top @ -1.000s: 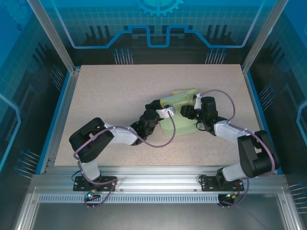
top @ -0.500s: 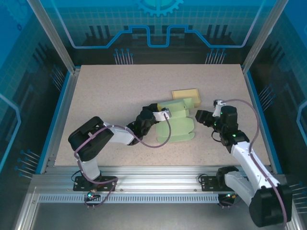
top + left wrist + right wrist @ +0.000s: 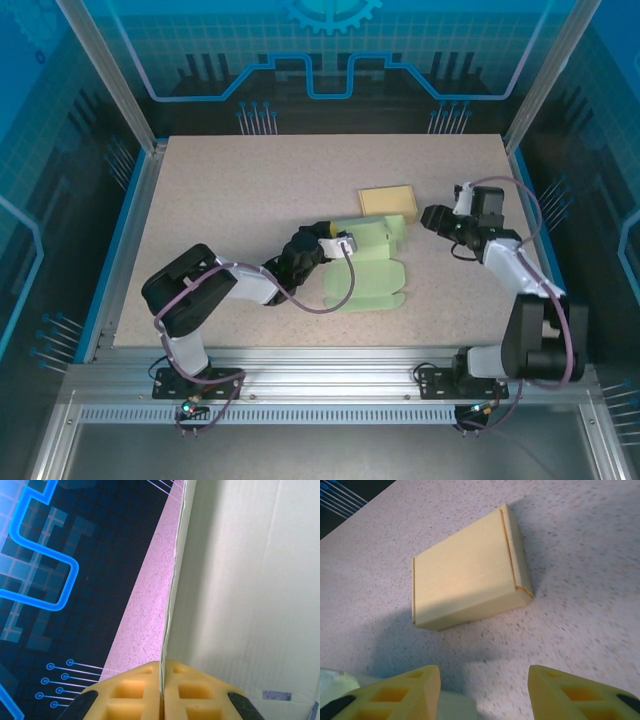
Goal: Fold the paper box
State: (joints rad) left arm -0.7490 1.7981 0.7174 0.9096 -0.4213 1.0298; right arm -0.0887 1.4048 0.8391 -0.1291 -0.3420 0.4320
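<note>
Item: green paper box blank [image 3: 366,266], pale, unfolded, lying mostly flat near the middle of the speckled table [image 3: 230,190], rounded flaps towards the near edge, its far panels raised slightly where it is held. Holder: left gripper [image 3: 341,241], jaws brought together on the blank's left-hand edge; the left wrist view has the thin sheet [image 3: 250,580] standing edge-on and pinched between the two yellow pads [image 3: 132,692], with table surface showing to one side of it. Second effector: right gripper [image 3: 433,217], off to the right of the blank and not touching it, fingers apart with nothing between them [image 3: 484,690]; it faces a yellow folded box [image 3: 465,585], already closed, which rests on the table just beyond the blank's far right corner [image 3: 388,199], whether touching the blank or just apart cannot be told. Handling, judged: very light, thin card or stout paper; flexible across the panels, likely to bend readily along the printed crease lines and to buckle or kink if pushed elsewhere. Smooth face, so it probably slides on the table when pressed from one side alone; one gripper pinning while the other folds seems advisable. Crushes easily; a light pinch should suffice. Grip points, judged: free edges and flap tips, close to a crease, where both fingers can pass over and under the sheet; the flat middle offers no purchase unless a panel is first lifted.
</note>
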